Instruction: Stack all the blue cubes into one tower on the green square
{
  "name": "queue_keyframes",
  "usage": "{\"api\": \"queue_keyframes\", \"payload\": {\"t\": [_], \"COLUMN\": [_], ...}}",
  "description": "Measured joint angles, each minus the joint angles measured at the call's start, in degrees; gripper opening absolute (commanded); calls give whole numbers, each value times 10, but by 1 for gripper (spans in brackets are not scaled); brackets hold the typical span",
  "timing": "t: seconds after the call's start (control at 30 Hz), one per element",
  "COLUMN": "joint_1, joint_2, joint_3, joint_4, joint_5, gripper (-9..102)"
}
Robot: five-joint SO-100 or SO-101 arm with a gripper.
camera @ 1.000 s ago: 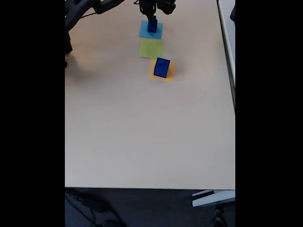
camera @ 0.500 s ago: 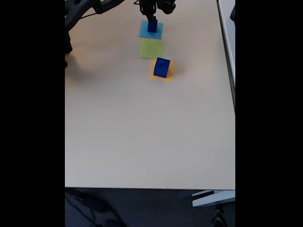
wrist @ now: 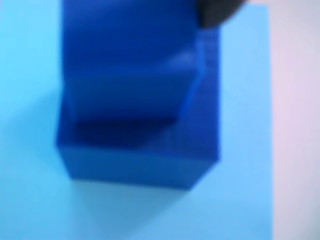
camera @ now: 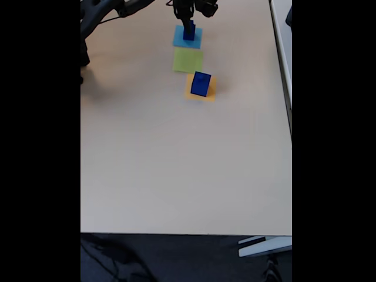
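Observation:
In the fixed view a narrow stack of blue cubes (camera: 188, 32) stands on the light-blue square (camera: 196, 40) at the far end of the table. My gripper (camera: 189, 24) is lowered over its top. The wrist view shows a blurred upper blue cube (wrist: 130, 65) above a wider blue cube (wrist: 140, 150). One black finger (wrist: 220, 10) lies against the upper cube's right corner, and the other finger is hidden. The green square (camera: 188, 60) lies bare just in front. Another blue cube (camera: 201, 84) sits on the orange square (camera: 210, 91).
The black arm (camera: 117, 9) reaches in from the top left of the fixed view. The beige table (camera: 176, 164) stretches wide toward its front edge. A second table's edge (camera: 282, 47) runs along the right side.

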Motion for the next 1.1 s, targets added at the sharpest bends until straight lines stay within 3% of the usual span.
{"api": "queue_keyframes", "payload": {"t": [0.4,0.6,0.8,1.1], "joint_1": [-9,72,180,230], "joint_2": [198,312,295,178], "joint_3": [41,116,116,92], "joint_4": [47,44,-6,-48], "joint_5": [-76,-187,-304,-332], "gripper": [24,24,24,24]}}
